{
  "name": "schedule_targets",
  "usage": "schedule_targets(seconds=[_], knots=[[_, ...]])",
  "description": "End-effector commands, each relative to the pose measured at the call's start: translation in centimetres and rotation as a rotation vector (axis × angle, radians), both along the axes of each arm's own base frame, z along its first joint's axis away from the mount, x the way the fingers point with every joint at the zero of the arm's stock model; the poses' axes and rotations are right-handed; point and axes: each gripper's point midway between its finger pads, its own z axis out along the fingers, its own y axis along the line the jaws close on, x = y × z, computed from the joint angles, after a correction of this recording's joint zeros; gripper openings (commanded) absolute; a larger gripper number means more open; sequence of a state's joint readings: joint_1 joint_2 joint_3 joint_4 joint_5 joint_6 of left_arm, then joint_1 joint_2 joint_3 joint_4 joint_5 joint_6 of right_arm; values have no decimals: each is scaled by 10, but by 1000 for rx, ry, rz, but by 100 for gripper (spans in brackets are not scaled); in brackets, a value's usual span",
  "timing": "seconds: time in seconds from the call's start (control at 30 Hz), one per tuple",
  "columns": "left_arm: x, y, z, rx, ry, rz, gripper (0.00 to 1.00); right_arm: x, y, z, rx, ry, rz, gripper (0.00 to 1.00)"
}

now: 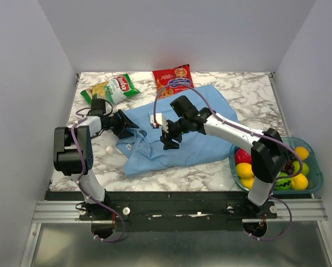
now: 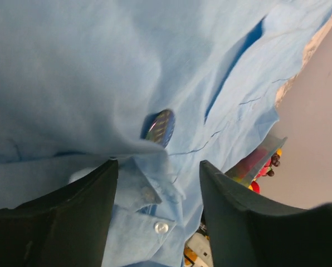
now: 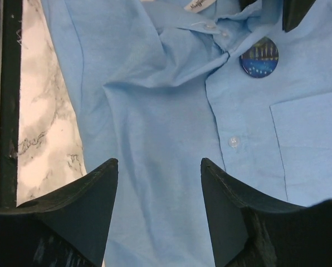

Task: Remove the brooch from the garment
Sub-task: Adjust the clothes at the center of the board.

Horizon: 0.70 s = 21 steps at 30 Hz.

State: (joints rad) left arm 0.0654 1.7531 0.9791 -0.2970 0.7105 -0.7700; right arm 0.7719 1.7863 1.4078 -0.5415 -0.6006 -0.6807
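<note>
1. The brooch (image 3: 259, 57) is pinned flat to the shirt (image 3: 155, 111), just beside the collar (image 3: 210, 28) and above the pocket (image 3: 311, 144).
2. The left claw (image 2: 159, 167) has its jaws apart around a collar fold. The cloth between them does not look pinched. The brooch lies just beyond its tips, half tucked behind a ridge of cloth.
3. The right claw (image 3: 159, 164) hovers over the shirt front with its jaws apart and nothing in them. The brooch sits off to one side.
4. The brooch looks small, light and stiff, and its glossy face is probably slippery. It is best taken by the rim, edge-on, not across the face. Its fastening is hidden.
5. The shirt is soft and will likely lift with the brooch, so one claw should pin the cloth close by while the other pulls.
</note>
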Motion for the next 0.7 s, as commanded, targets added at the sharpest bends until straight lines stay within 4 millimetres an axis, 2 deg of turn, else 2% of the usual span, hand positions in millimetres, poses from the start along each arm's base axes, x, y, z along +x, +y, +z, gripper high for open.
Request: schedule_targets(seconds=[0.0, 0.07, 0.1, 0.13, 0.17, 0.2, 0.23, 0.27, 0.3, 0.33, 0.47, 0.53, 0.57, 0.67], knots=[[24, -7, 11, -36, -77, -39, 51, 25, -6, -17, -45, -44, -66, 67], [28, -9, 12, -52, -85, -48, 37, 41, -6, -22, -57, -70, -103, 66], [29, -10, 12, -56, -88, -54, 33, 52, -9, -33, -72, -64, -125, 64], [31, -10, 13, -49, -99, -66, 30, 60, -10, -36, -77, -65, -143, 62], [29, -10, 14, -45, -96, -76, 23, 69, -12, -39, -88, -81, -155, 61], [28, -10, 15, -40, -101, -84, 21, 82, -12, -37, -88, -106, -164, 59], [29, -9, 18, -24, -127, -108, 20, 88, -13, -49, -113, -111, -160, 58], [25, -8, 18, -15, -120, -120, 13, 96, -17, -56, -148, -153, -148, 57], [24, -6, 18, 6, -124, -130, 11, 104, -17, -55, -163, -176, -151, 55], [23, -3, 21, 37, -145, -150, 10, 108, -20, -66, -197, -176, -154, 53], [1, 3, 2, 96, -82, -209, 11, 130, -45, -79, -292, -179, -239, 49], [-5, 8, -10, 137, -71, -220, 21, 136, -60, -85, -329, -167, -271, 47], [-6, 9, -12, 149, -75, -229, 31, 139, -69, -90, -357, -171, -285, 47], [-6, 15, -21, 193, -57, -243, 39, 143, -97, -107, -452, -172, -315, 45]])
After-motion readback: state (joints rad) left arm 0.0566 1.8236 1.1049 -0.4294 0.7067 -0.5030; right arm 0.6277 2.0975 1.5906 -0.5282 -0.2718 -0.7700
